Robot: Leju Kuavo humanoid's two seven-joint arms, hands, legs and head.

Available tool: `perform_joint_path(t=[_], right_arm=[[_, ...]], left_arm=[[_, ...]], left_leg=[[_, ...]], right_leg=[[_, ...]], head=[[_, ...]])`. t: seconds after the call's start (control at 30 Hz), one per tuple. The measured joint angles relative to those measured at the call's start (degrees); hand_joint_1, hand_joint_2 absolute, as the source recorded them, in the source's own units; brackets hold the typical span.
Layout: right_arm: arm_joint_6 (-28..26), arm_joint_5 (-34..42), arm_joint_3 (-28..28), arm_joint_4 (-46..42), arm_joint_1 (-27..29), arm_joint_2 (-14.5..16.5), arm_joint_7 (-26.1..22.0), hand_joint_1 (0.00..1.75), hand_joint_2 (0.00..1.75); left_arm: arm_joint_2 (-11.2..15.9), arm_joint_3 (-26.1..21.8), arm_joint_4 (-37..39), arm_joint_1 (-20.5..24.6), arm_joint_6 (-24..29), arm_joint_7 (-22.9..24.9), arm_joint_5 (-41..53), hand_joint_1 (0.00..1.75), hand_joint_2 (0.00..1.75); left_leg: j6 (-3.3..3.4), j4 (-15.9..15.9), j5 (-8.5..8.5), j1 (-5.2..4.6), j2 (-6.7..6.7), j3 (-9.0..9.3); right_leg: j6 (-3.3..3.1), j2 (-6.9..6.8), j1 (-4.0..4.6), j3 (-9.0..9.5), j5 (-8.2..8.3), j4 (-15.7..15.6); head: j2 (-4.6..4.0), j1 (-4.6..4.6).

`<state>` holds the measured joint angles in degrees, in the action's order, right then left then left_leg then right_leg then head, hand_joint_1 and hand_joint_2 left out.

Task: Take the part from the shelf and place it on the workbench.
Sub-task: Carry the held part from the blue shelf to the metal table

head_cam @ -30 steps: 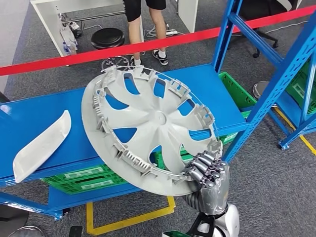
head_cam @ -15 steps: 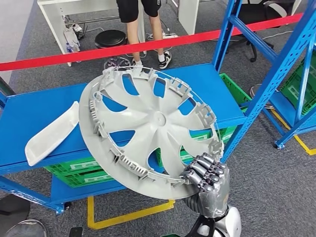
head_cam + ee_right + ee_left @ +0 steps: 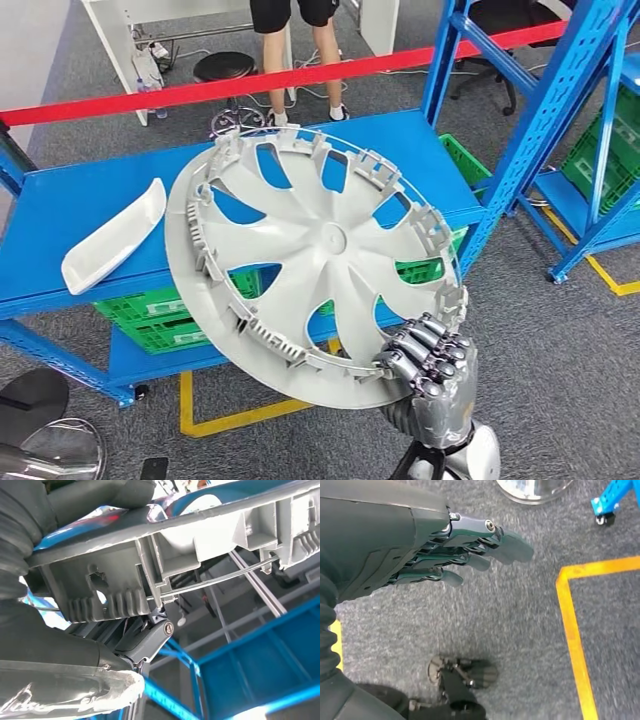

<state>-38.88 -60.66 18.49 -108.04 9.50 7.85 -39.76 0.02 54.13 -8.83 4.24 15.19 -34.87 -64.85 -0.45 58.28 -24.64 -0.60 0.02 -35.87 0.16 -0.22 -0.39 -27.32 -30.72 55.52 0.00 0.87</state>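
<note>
Across the middle of the head view, a grey hubcap (image 3: 317,265) is held up tilted with its ribbed back side up, spokes and clips showing, in front of a blue shelf (image 3: 68,215). At lower right of that frame the right hand (image 3: 429,375) grips the hubcap by its near rim, silver fingers (image 3: 423,345) curled over the edge; the right wrist view shows the same rim (image 3: 113,587) clamped close against the hand. On the shelf at the left of the frame rests a white curved trim piece (image 3: 113,237), apart from the hubcap. Green crates (image 3: 162,320) sit on the level below the shelf, and more on the rack at the far right. A red barrier tape (image 3: 226,85) runs across the upper part of the frame, with a person's legs (image 3: 298,55) standing behind it. The left wrist view shows the left hand (image 3: 444,550) over grey carpet, fingers stretched out and slightly apart, holding nothing, beside a yellow floor line (image 3: 574,635).
</note>
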Motion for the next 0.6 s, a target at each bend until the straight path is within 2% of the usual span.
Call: perform_joint_path(t=[0.03,0.1,0.13,0.17,0.2,0.23,0.27,0.3,0.33,0.37,0.4,0.47,0.5,0.53,0.6], right_arm=[[0.0,-0.03,-0.09,-0.19,0.1,0.0,0.0,1.75,1.75],[0.0,-0.05,-0.25,-0.48,0.38,0.0,0.0,1.75,1.75],[0.0,-0.05,-0.33,-0.55,0.54,0.0,0.0,1.75,1.75],[0.0,-0.04,-0.4,-0.58,0.67,0.0,0.0,1.75,1.75],[0.0,-0.04,-0.47,-0.61,0.77,0.0,0.0,1.75,1.75],[0.0,-0.05,-0.55,-0.67,0.87,0.0,0.0,1.75,1.75],[0.0,-0.05,-0.63,-0.77,0.93,0.0,0.0,1.75,1.75],[0.0,-0.05,-0.7,-0.91,0.98,0.0,0.0,1.75,1.75],[0.0,-0.05,-0.75,-1.05,1.01,0.0,0.0,1.75,1.75],[0.0,-0.05,-0.79,-1.18,1.0,0.0,0.0,1.75,1.75],[0.0,-0.05,-0.83,-1.27,1.0,0.0,0.0,1.75,1.75],[0.0,-0.05,-0.92,-1.36,1.05,0.0,0.0,1.75,1.75],[0.0,-0.04,-0.96,-1.36,1.1,0.0,0.0,1.75,1.75],[0.0,-0.03,-1.01,-1.36,1.14,0.0,0.0,1.75,1.75],[0.0,-0.03,-1.06,-1.36,1.19,0.0,0.0,1.75,1.75]], left_arm=[[0.02,0.1,0.02,0.0,0.04,0.05,0.02,0.0,1.75],[-0.01,0.31,0.03,0.01,0.1,0.19,0.04,0.0,1.75],[-0.02,0.42,0.03,0.02,0.11,0.23,0.04,0.0,1.75],[-0.04,0.52,0.03,0.03,0.12,0.25,0.04,0.0,1.75],[-0.05,0.62,0.03,0.04,0.15,0.25,0.04,0.0,1.75],[-0.04,0.7,0.03,0.07,0.18,0.25,0.04,0.0,1.75],[-0.04,0.8,0.02,0.11,0.2,0.25,0.04,0.0,1.75],[-0.03,0.9,0.02,0.17,0.22,0.26,0.04,0.0,1.75],[-0.03,1.0,0.02,0.24,0.22,0.26,0.04,0.0,1.75],[-0.03,1.08,0.03,0.3,0.22,0.26,0.04,0.0,1.75],[-0.03,1.13,0.03,0.34,0.23,0.26,0.04,0.0,1.75],[-0.04,1.17,0.04,0.32,0.23,0.26,0.04,0.0,1.75],[-0.02,1.18,0.05,0.33,0.24,0.27,0.04,0.0,1.75],[0.02,1.19,0.05,0.35,0.24,0.27,0.04,0.0,1.75],[0.13,1.2,0.08,0.43,0.24,0.27,0.04,0.0,1.75]], left_leg=[[-0.35,2.05,-2.38,0.12,-0.03,-0.67],[-0.94,9.01,-8.12,0.45,-0.03,-2.53],[-1.14,12.51,-9.75,0.64,-0.03,-3.18],[-1.27,14.76,-10.01,0.8,-0.03,-3.19],[-1.33,15.08,-9.04,0.93,-0.03,-2.31],[-1.33,13.33,-7.37,1.05,-0.04,-0.48],[-1.26,9.77,-5.88,1.14,-0.11,2.26],[-1.11,5.39,-5.26,1.16,-0.27,5.23],[-0.86,1.55,-5.28,1.13,-0.45,7.65],[-0.56,-1.1,-5.65,1.02,-0.63,9.13],[-0.17,-2.29,-5.98,0.8,-0.73,9.56],[0.74,-2.62,-5.21,0.55,-0.51,8.72],[1.26,-2.71,-4.59,0.49,-0.34,8.13],[1.74,-2.84,-3.88,0.48,-0.12,7.39],[2.39,-2.83,-2.52,0.29,0.21,5.71]], right_leg=[[-0.49,-0.11,-0.1,-0.5,0.59,-0.1],[-0.89,-0.19,-0.03,-1.68,1.82,-0.02],[-0.88,-0.18,0.01,-2.41,2.49,0.07],[-0.84,-0.16,0.05,-3.23,3.14,0.22],[-0.75,-0.1,0.08,-4.16,3.71,0.44],[-0.61,-0.04,0.08,-5.04,4.19,0.71],[-0.42,0.04,0.08,-5.8,4.59,1.02],[-0.16,0.11,0.15,-6.47,4.94,1.37],[0.16,0.16,0.2,-6.97,5.32,1.64],[0.53,0.18,0.22,-7.35,5.76,1.82],[0.93,0.18,0.17,-7.62,6.23,1.85],[1.69,0.22,-0.13,-8.14,6.68,1.94],[1.93,0.24,-0.25,-8.7,5.61,2.64],[2.08,0.25,-0.31,-9.55,3.42,4.39],[2.17,0.23,-0.34,-11.47,-2.65,10.74]], head=[[0.0,0.07],[0.0,0.17],[0.0,0.18],[0.0,0.16],[0.0,0.2],[0.0,0.19],[0.0,0.2],[0.0,0.21],[0.0,0.16],[0.0,0.14],[0.0,0.11],[0.0,0.12],[0.0,0.07],[0.0,-0.01],[0.0,-0.25]])
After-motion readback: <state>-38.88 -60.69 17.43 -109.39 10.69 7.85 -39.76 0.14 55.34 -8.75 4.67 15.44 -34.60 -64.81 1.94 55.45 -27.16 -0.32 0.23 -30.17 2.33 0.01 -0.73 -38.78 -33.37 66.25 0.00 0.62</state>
